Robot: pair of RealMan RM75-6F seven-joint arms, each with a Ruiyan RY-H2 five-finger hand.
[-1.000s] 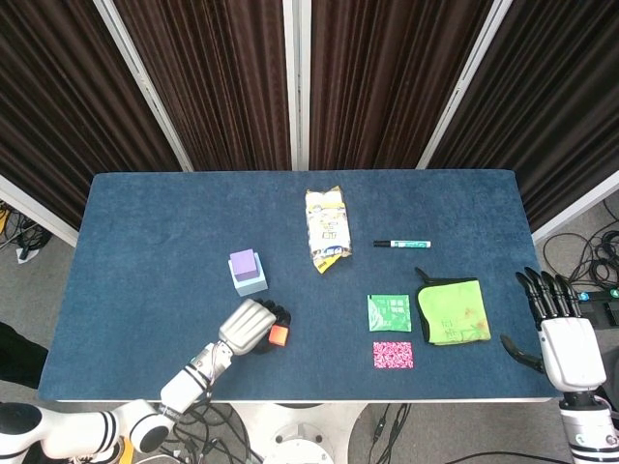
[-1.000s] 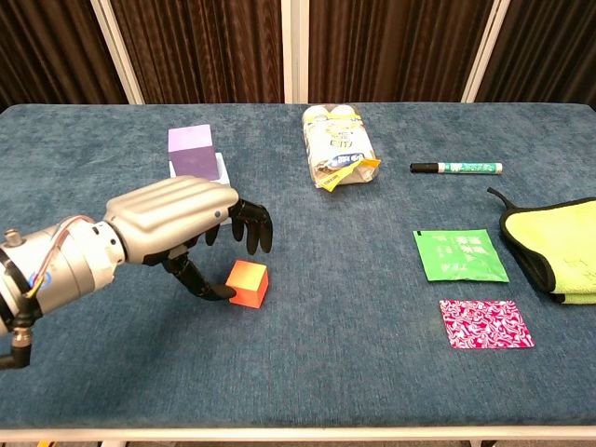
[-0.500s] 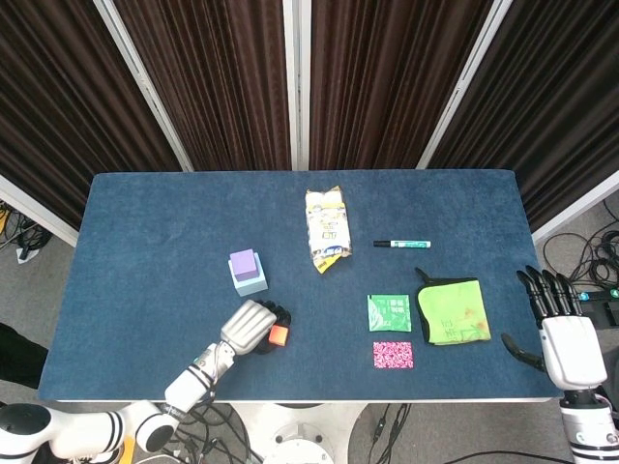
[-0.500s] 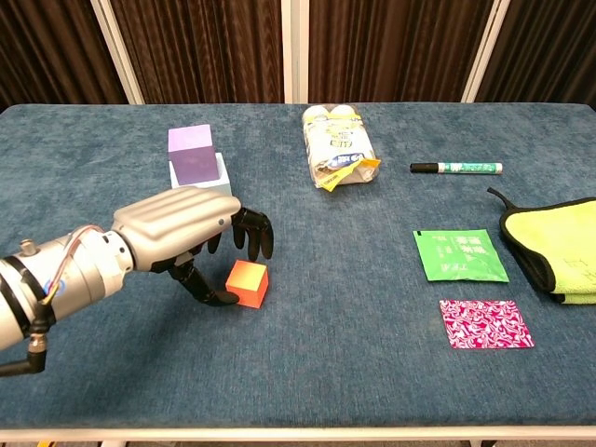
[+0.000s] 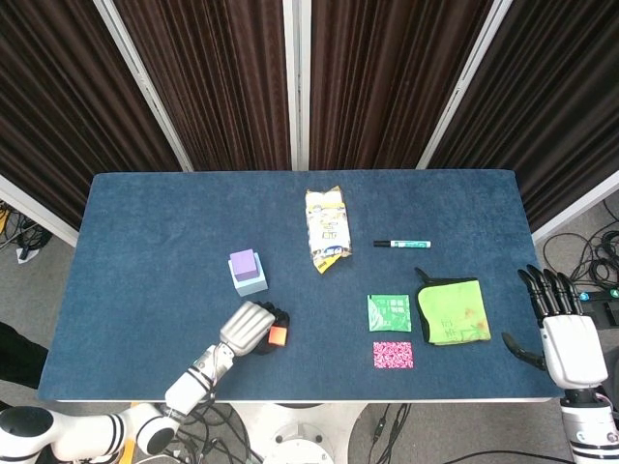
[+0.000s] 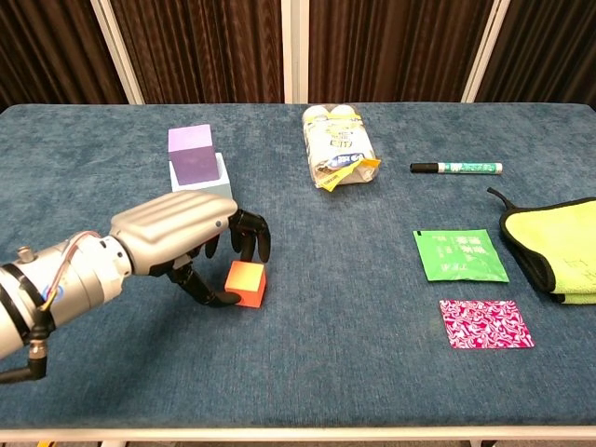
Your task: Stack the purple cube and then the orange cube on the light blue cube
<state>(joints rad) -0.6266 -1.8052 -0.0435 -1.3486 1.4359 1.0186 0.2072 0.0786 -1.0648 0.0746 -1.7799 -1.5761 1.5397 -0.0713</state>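
— So, head view first: where is the orange cube (image 5: 278, 334)?
— Near the table's front edge, just right of the left hand (image 5: 248, 327), below the stack. The purple cube (image 5: 243, 262) already sits on the light blue cube (image 5: 252, 283). The right hand (image 5: 561, 333) hangs off the table's far right side, fingers spread, holding nothing, well apart from everything.
— And the chest view?
— There the left hand (image 6: 186, 233) has its fingers arched over the orange cube (image 6: 246, 283), dark fingertips (image 6: 251, 244) at its far edge and thumb at its near left side. Whether it truly grips yet, I cannot tell.
— Which way must the cube go?
— Up and away-left, I judge: the stack stands just behind the left hand.
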